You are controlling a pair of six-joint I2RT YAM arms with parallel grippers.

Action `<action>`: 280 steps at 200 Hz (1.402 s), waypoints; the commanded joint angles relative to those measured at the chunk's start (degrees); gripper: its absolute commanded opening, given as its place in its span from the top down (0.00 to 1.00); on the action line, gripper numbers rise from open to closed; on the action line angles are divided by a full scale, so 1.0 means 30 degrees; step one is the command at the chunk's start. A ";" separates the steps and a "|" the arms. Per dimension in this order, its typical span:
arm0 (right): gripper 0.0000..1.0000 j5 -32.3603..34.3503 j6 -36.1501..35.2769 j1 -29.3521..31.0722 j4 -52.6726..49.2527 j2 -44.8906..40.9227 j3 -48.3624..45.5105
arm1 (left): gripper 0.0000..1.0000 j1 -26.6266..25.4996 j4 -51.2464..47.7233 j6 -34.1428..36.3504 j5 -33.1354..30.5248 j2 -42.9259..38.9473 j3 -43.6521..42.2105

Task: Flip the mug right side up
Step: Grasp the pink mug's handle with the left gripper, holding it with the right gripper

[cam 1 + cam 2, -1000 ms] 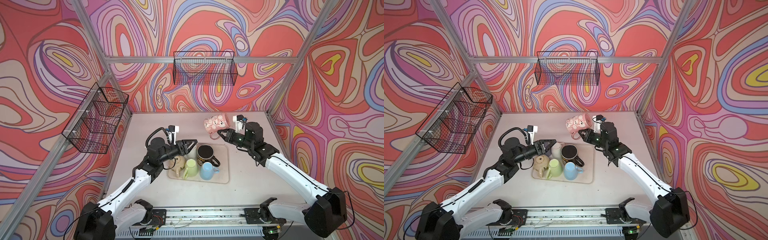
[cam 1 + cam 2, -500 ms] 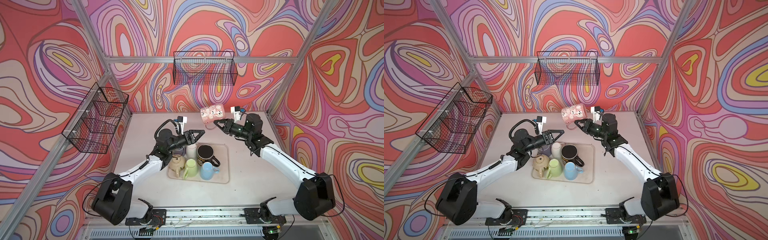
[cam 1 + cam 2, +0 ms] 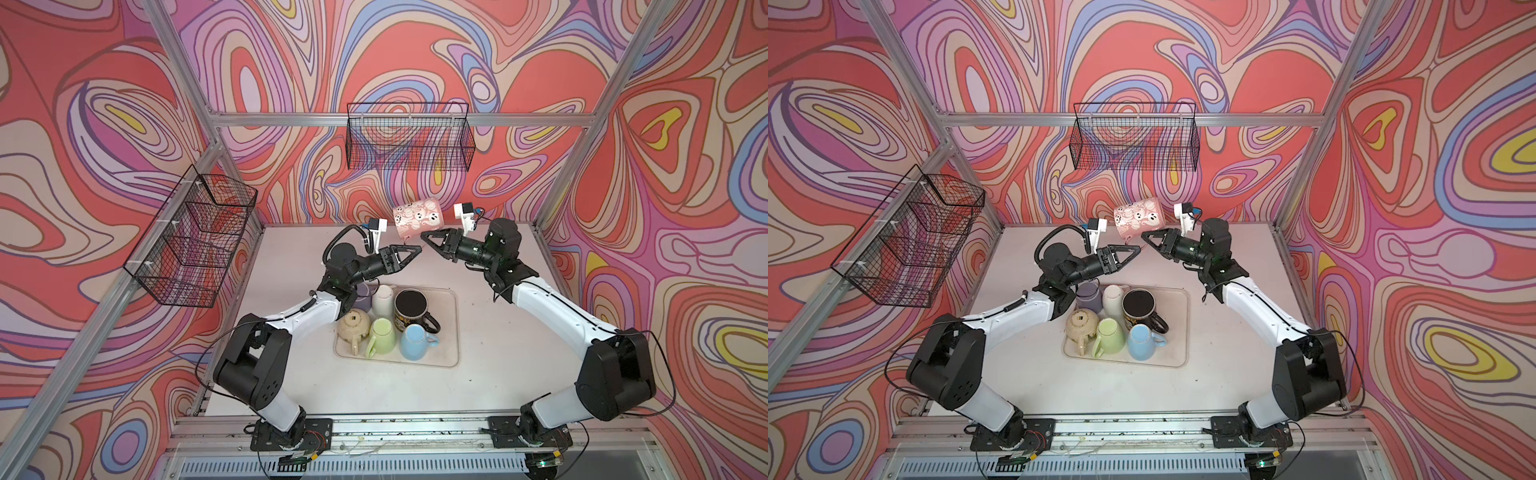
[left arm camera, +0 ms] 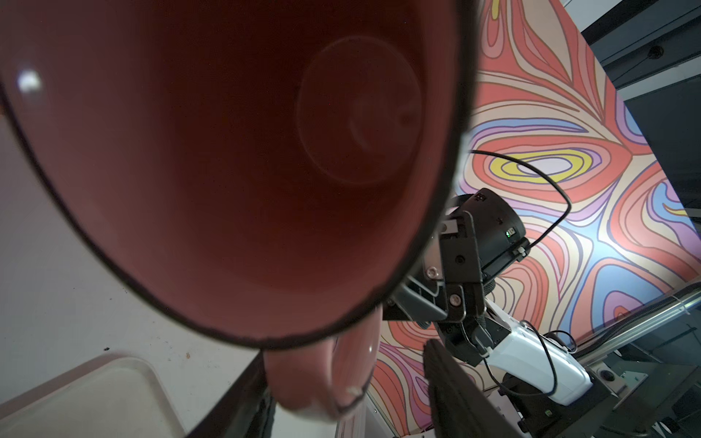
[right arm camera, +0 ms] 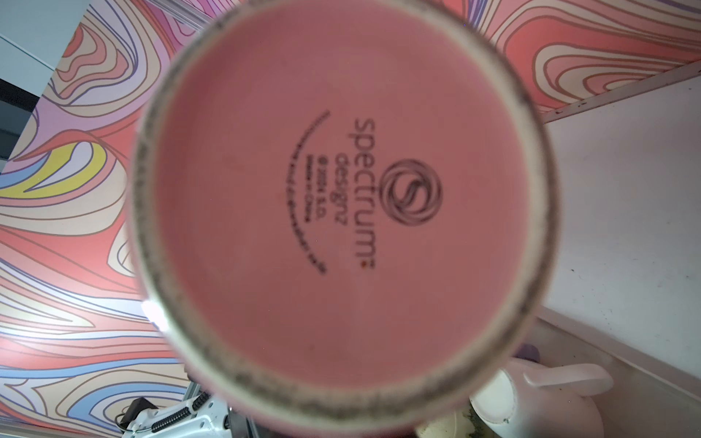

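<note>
The pink mug (image 3: pixel 417 218) with white ghost faces hangs in the air on its side over the back of the table, also in the other top view (image 3: pixel 1138 218). My right gripper (image 3: pixel 424 237) is shut on its handle from the base side. In the right wrist view the mug's stamped base (image 5: pixel 341 208) fills the picture and hides the fingers. My left gripper (image 3: pixel 417 249) is open, its tips meeting the handle from the mouth side. The left wrist view looks into the mug's mouth (image 4: pixel 227 170), and the handle (image 4: pixel 322 375) sits between the open fingers (image 4: pixel 455 386).
A beige tray (image 3: pixel 451 332) below the grippers holds a black mug (image 3: pixel 411 307), a blue one (image 3: pixel 413 340), a green one (image 3: pixel 380 334), a white one (image 3: pixel 382 299) and a beige teapot (image 3: pixel 353 326). Wire baskets hang on the back wall (image 3: pixel 409 141) and the left wall (image 3: pixel 191 241).
The right gripper lifted the mug up and toward the back wall. The left gripper rose from over the tray to the mug's handle.
</note>
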 commanded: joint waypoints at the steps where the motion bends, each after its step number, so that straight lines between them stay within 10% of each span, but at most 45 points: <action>1: 1.00 -0.0857 0.0158 -0.0202 0.2973 0.0010 0.0948 | 0.37 0.0050 0.2649 -0.1161 0.0443 0.0739 0.0703; 139: 1.00 -0.1652 0.0696 -0.0386 0.4260 0.0968 0.0451 | 0.66 0.0618 0.3440 -0.1715 0.0309 0.1829 0.1406; 188: 1.00 -0.1681 0.0724 -0.0450 0.4531 0.1115 0.0247 | 1.00 0.0629 0.3403 -0.1654 0.0304 0.2006 0.1481; 252: 1.00 -0.1674 0.1121 -0.0583 0.5460 0.1551 -0.0244 | 1.00 0.0709 0.0418 0.0375 -0.0499 0.0709 0.1060; 280: 0.78 -0.1712 0.1094 -0.0672 0.5864 0.1677 -0.0570 | 1.00 0.0753 -0.1878 0.1871 -0.1262 -0.0396 0.0650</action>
